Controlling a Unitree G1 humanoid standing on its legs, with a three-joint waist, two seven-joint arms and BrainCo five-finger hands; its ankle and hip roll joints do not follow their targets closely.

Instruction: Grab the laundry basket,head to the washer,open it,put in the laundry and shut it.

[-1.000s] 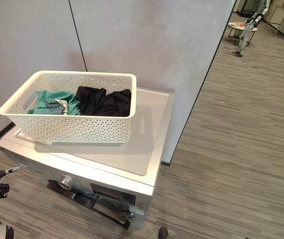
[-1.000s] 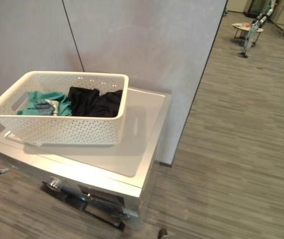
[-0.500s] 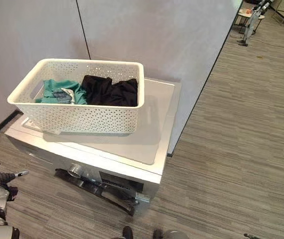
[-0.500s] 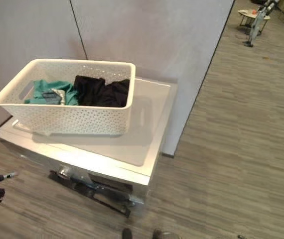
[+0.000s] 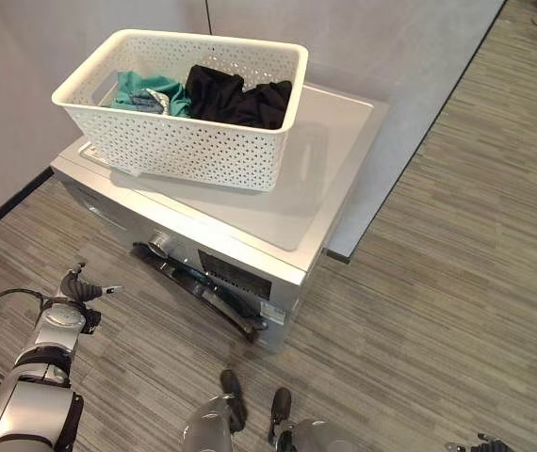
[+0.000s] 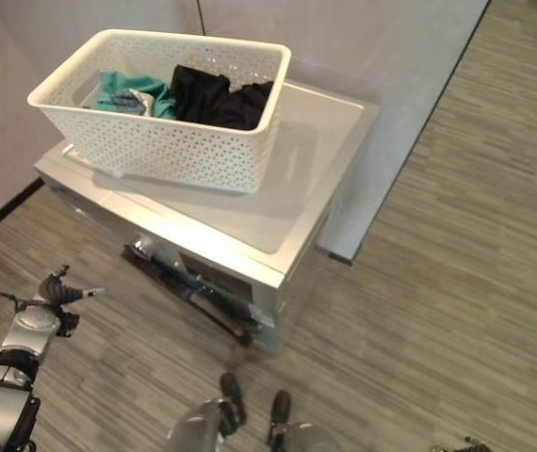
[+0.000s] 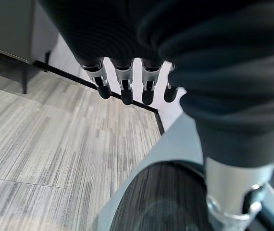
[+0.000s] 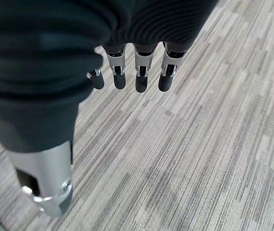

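A white perforated laundry basket [image 5: 193,151] stands on top of the silver washer [image 5: 287,212], toward its left side. In it lie a teal garment [image 5: 141,89] and black clothes [image 5: 235,94]. The washer's dark front panel and door [image 5: 207,287] face me low down. My left hand [image 5: 78,287] is held open well above the floor, left of the washer's front and apart from it. In the left wrist view its fingers [image 7: 122,86] are straight with nothing in them. My right hand [image 8: 139,72] is open over bare floor; its fingers hold nothing.
Grey wall panels [image 5: 363,38] rise right behind the washer. A black baseboard [image 5: 5,212] runs along the wall on the left. Striped wood-look floor [image 5: 457,245] stretches out to the right and in front of the washer.
The camera has tipped down and shifted, so more floor and washer front show. The basket stays where it was on the washer. My left hand shows further up in the picture.
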